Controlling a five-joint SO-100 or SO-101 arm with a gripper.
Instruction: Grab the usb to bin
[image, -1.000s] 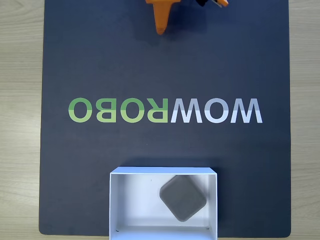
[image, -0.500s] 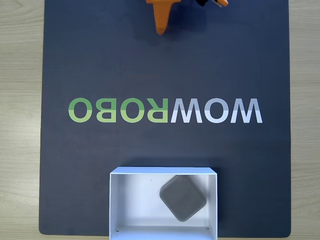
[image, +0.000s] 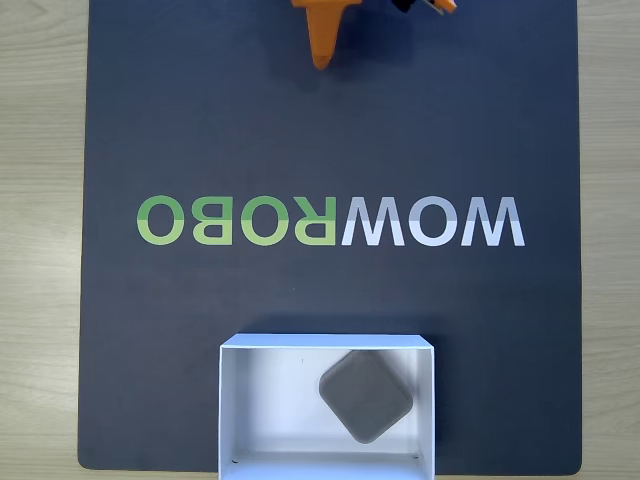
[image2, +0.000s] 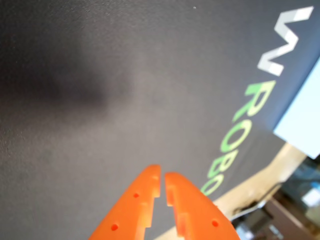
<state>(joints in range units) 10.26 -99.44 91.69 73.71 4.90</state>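
The usb (image: 365, 395) lies flat on the white floor of the bin (image: 262, 415), turned so its corners point like a diamond, right of the floor's middle and close to the right wall without clearly touching it. In the fixed view the bin sits at six o'clock on the dark mat (image: 200, 130), below the upside-down logo (image: 330, 221). The gripper (image: 320, 55) sits at twelve o'clock at the mat's far edge, well apart from the bin, so the block lies toward six o'clock from its tip. In the wrist view the gripper (image2: 162, 181) has its orange fingers drawn together with only a thin slit between them, holding nothing. Judging by this, the task looks done.
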